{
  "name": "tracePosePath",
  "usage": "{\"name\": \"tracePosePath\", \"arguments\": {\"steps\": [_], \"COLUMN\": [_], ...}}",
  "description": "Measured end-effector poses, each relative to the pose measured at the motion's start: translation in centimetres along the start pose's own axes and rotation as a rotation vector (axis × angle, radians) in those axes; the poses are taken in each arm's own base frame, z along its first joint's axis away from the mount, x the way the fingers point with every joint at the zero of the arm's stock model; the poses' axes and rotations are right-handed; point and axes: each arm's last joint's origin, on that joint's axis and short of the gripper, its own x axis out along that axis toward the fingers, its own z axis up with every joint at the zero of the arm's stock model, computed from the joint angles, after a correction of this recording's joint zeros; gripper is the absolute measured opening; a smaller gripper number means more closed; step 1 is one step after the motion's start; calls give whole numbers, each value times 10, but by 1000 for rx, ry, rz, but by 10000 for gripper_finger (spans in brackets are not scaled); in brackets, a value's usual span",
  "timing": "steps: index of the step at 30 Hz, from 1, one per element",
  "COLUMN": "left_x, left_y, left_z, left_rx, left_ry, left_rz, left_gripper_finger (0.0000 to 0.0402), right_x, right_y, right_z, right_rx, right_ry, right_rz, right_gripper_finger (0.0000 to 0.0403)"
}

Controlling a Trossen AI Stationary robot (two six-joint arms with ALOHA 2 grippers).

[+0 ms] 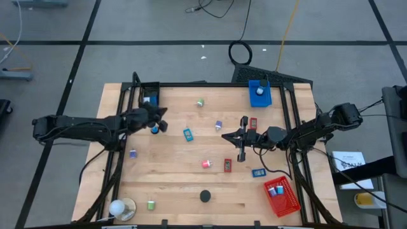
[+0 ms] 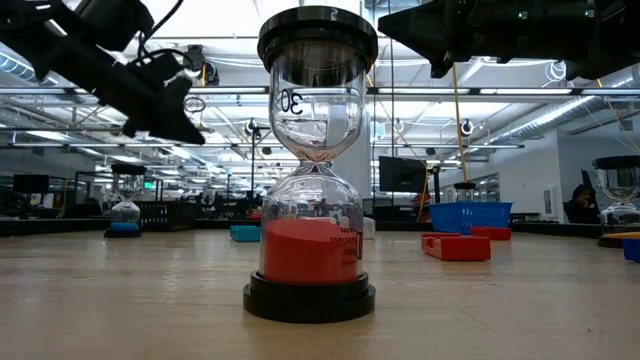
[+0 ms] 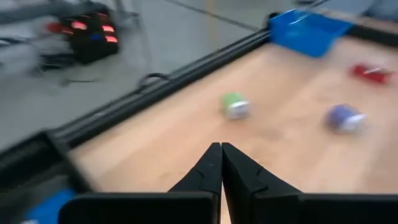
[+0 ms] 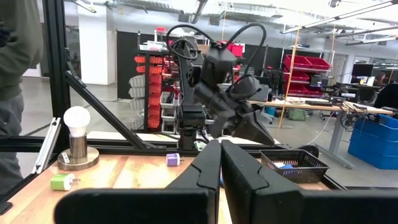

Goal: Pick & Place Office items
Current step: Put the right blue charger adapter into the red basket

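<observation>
The left gripper (image 3: 221,163), fingers pressed together on nothing, hovers near the black tray (image 1: 149,95) (a blue item inside); office items like a green plug-in charger lie scattered across the table (image 1: 172,184).

Two dark cabled arms, tapering black fingers (image 3: 214,171).

The left gripper (image 3: 221,163) has its fingers pressed together, holding nothing. The right gripper (image 4: 219,163) is likewise closed and empty, its arm reaching toward the left arm.
</observation>
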Motion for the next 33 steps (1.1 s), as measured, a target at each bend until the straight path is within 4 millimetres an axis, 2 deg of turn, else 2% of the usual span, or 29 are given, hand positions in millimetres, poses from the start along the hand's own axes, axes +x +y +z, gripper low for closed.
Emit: {"name": "tracePosePath", "arguments": {"steps": [4, 9, 18, 26, 33], "left_x": [-1, -4, -10, -12, -16], "left_y": [-5, -12, -24, -27, -33], "left_z": [3, 1, -2, -3, -5], "left_rx": [61, 138, 188, 195, 212], "left_ry": [-9, -10, -2, 2, 5], "left_rz": [-130, -185, -309, -349, -395], "left_gripper_finger": [23, 4, 4, 27, 5], "right_x": [0, 0, 0, 0, 0], "right_y": [0, 0, 0, 0, 0], "right_z": [-1, -1, -1, -1, -1], "right_rx": [-2, -2, -2, -2, -2], "right_ry": [6, 7, 7, 7, 7], "right_rz": [1, 1, 1, 1, 1], "right_gripper_finger": [8, 8, 8, 9, 8]}}
